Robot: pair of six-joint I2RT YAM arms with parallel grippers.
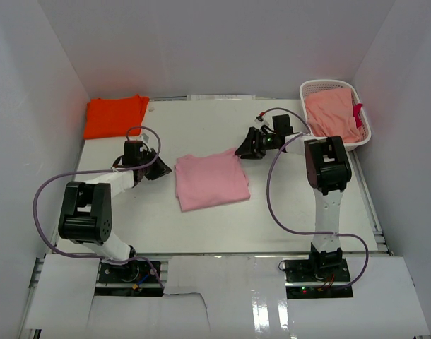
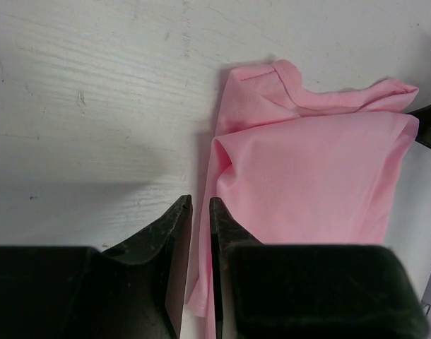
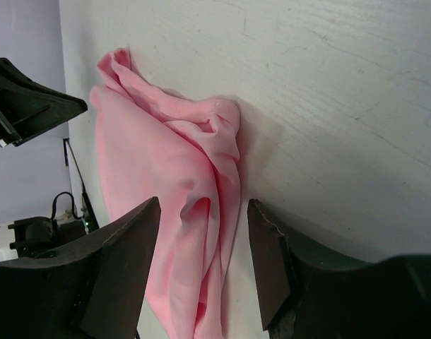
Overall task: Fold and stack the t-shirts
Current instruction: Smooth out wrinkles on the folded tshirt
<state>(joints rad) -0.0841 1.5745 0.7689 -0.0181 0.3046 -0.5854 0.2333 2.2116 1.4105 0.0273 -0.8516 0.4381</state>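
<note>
T-shirts first, from the top camera: we see the pink shirt (image 1: pixel 210 181) lying folded in a rough square at the middle of the white table (image 1: pixel 201 233). The orange shirt (image 1: pixel 115 116) lies well apart from it at the far left corner. A white basket (image 1: pixel 311 86) at the far right corner holds another pink cloth (image 1: pixel 332 113). The left gripper (image 1: pixel 155 169) sits just beside the pink shirt's left edge, and the right gripper (image 1: pixel 245 150) is at its far right corner.

From the left wrist camera, we see the left gripper (image 2: pixel 199 205) with its fingers nearly together, only a thin slit between them and nothing between the tips. The pink shirt (image 2: pixel 314 183) lies flat just beyond and to the right.

From the right wrist camera, the right gripper (image 3: pixel 203 205) is spread wide, its fingers (image 3: pixel 124 261) straddling a rumpled edge of the pink shirt (image 3: pixel 152 162) without pressing on it.
</note>
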